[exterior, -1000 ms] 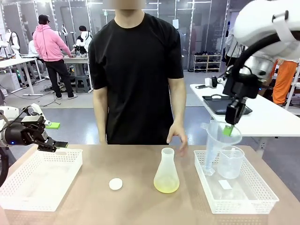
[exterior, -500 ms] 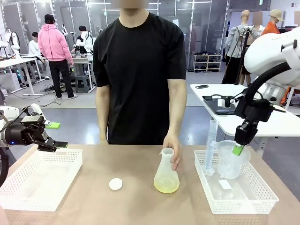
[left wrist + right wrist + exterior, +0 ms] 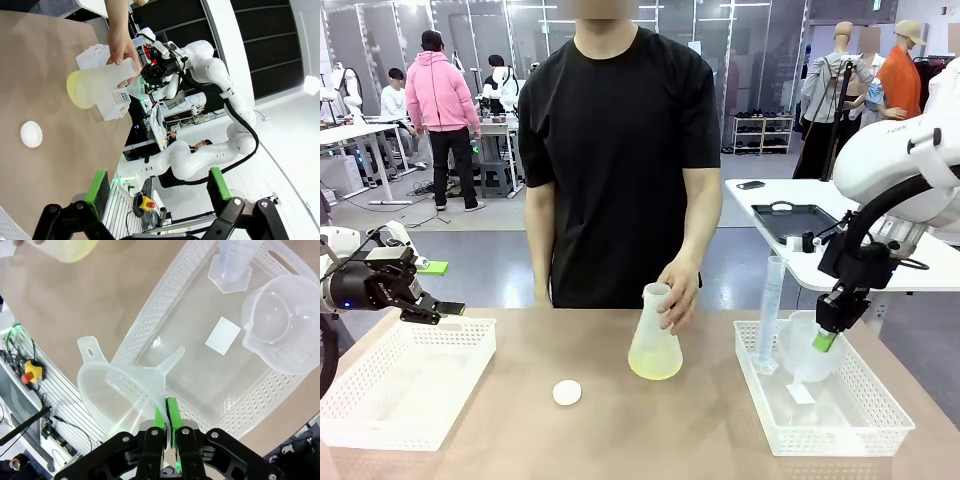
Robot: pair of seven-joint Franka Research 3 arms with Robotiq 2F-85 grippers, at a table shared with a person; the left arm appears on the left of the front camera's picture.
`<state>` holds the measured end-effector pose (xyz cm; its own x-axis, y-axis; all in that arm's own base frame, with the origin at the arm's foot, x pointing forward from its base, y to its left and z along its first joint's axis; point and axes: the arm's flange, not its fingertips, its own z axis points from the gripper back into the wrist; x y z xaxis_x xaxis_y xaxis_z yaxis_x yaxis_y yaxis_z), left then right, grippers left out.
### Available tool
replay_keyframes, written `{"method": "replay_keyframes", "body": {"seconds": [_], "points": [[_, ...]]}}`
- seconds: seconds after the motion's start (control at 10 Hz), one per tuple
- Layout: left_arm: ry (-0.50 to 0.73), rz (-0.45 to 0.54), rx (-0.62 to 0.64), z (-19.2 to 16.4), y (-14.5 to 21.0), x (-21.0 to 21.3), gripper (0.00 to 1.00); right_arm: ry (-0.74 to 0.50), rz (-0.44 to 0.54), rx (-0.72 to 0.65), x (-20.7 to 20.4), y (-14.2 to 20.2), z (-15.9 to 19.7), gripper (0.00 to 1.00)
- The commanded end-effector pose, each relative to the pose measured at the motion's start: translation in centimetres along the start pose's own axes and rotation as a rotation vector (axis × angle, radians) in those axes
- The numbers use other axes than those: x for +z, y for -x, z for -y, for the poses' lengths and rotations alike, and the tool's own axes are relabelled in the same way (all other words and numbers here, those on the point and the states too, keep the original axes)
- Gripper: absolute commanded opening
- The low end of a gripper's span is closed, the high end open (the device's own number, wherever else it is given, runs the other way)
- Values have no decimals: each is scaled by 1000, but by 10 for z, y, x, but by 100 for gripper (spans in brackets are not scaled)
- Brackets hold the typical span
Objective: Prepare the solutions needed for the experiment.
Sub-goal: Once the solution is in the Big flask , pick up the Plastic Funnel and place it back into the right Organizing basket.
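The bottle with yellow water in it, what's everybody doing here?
A person's hand tips the flask of pale yellow liquid by its neck over the table. The right gripper has its jaws shut on a clear funnel above the right basket, where a measuring cylinder and beaker stand. The left gripper hangs open by the left basket. A white cap lies on the table.

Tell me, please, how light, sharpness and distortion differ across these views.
Front view: even overhead light, sharp, faint shadows around the frosted plastic conical flask. Left wrist view: rolled sideways, wide-angle stretch, a bright lamp glaring at the right edge. Right wrist view: the white perforated plastic basket bows with distortion; the translucent plastic funnel in the right hand looms large.
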<state>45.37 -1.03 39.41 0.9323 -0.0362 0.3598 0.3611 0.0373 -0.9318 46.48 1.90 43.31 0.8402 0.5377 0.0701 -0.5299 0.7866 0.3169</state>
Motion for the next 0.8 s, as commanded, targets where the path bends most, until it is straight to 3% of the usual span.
{"method": "replay_keyframes", "body": {"seconds": [0.0,0.1,0.3,0.4,0.5,0.6,0.7], "points": [[-10,2,-7,2,-1,-1,100,11,7,-43,-8,-3,-1,0],[-10,2,-7,2,-1,-1,100,13,3,-53,-11,-2,-1,0],[-10,2,-7,2,-1,-1,100,3,2,-69,-16,-1,1,24],[-10,2,-7,2,-1,-1,100,5,4,-74,-17,-1,1,29],[-10,2,-7,2,-1,-1,100,7,4,-80,-19,0,3,44],[-10,2,-7,2,-1,-1,100,30,-6,-110,-22,0,6,49],[-10,2,-7,2,-1,-1,100,30,-10,-117,-24,-1,7,64]]}}
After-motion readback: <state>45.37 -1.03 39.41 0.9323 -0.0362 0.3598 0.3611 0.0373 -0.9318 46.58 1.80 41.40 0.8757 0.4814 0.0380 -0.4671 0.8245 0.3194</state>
